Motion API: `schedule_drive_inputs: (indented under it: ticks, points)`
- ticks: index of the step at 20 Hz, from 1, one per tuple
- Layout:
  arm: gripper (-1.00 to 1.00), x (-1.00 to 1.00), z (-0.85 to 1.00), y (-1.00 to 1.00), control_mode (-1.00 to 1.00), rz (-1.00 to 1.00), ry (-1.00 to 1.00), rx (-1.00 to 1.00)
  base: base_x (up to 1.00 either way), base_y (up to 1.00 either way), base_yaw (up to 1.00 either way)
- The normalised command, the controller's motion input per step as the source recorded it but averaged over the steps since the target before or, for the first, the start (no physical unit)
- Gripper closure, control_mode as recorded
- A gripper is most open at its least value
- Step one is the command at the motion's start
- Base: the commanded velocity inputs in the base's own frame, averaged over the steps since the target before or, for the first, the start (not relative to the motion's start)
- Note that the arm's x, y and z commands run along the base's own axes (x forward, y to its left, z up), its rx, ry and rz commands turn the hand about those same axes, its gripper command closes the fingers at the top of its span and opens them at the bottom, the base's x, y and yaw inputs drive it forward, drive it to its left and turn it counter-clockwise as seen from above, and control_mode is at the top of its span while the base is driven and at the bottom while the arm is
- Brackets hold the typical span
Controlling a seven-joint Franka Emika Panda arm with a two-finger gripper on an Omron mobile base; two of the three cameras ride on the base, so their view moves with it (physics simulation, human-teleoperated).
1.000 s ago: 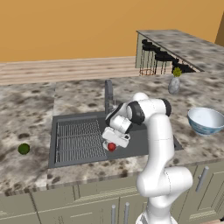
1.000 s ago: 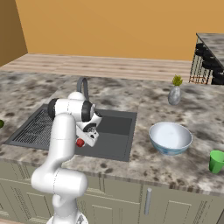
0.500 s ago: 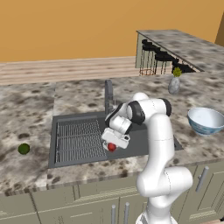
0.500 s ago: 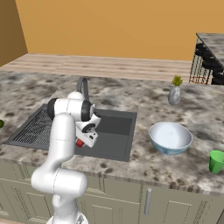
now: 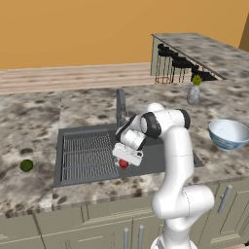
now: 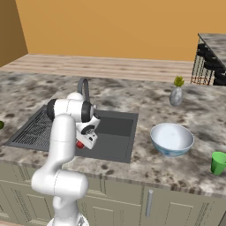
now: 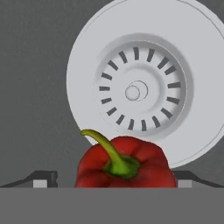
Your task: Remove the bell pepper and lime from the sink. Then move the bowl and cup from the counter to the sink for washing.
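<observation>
The red bell pepper point(image 7: 124, 164) lies on the floor of the dark grey sink point(image 5: 160, 155), just beside the white drain point(image 7: 144, 83). My gripper point(image 7: 114, 179) hangs right over it, open, with one fingertip point(image 7: 43, 178) on each side of the fruit, the left one apart from it and the right one up against it. From the base cameras the gripper point(image 5: 125, 158) is low in the basin with the pepper point(image 5: 124, 164) under it. The dark green lime point(image 5: 26, 165) rests on the counter point(image 5: 29, 126) left of the sink. To the right stand the bowl point(image 6: 172, 139) and the green cup point(image 6: 218, 163).
A ribbed wire rack point(image 5: 87, 155) fills the sink's left half. The dark faucet point(image 5: 120, 104) rises behind the basin, close to my arm. A grey vase with a plant point(image 5: 193, 95) stands at the back right, and a raised stone bar with stools point(image 5: 194, 53) lies beyond.
</observation>
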Motion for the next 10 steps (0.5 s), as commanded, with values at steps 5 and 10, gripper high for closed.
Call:
schedule_drive_inputs:
  ticks: [5, 10]
  points:
    - [-1.0, 0.12, -0.2, 0.0, -1.0, 0.01, -0.01, -0.02, 0.0, 0.0, 0.0]
    - [1.0, 0.0, -0.24, 0.0, -1.0, 0.0, 0.01, -0.03, 0.0, 0.0, 0.0]
